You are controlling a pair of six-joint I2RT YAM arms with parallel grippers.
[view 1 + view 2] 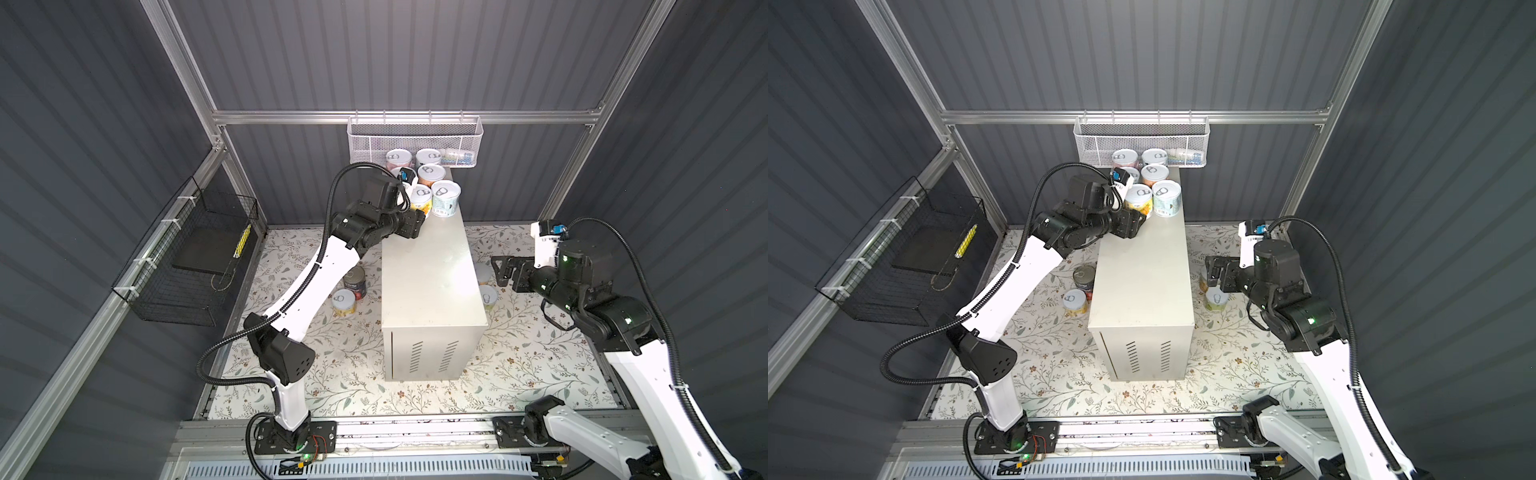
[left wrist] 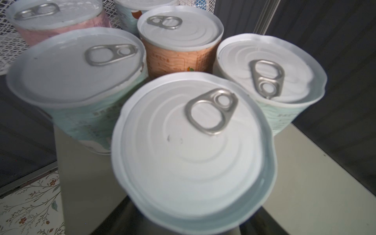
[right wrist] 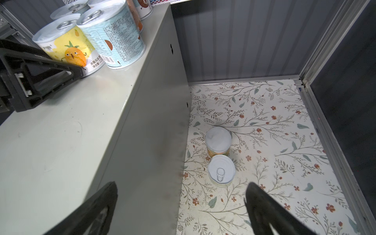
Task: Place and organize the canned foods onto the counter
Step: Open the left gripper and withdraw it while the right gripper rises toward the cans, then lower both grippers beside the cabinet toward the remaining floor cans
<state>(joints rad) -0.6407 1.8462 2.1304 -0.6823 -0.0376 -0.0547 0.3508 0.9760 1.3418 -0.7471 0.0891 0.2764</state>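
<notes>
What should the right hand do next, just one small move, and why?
Probably lower the right hand toward the small silver pull-tab tin. The hand is open and empty, and that tin stands upright on the floral floor beside the cream-white metal cabinet, not yet on its top.

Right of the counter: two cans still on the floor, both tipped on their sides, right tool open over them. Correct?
Not tipped. The right wrist view shows the far can and the near can both standing upright, flat ends up. The rest holds: there are two cans beside the counter, and the right tool is open over them.
</notes>
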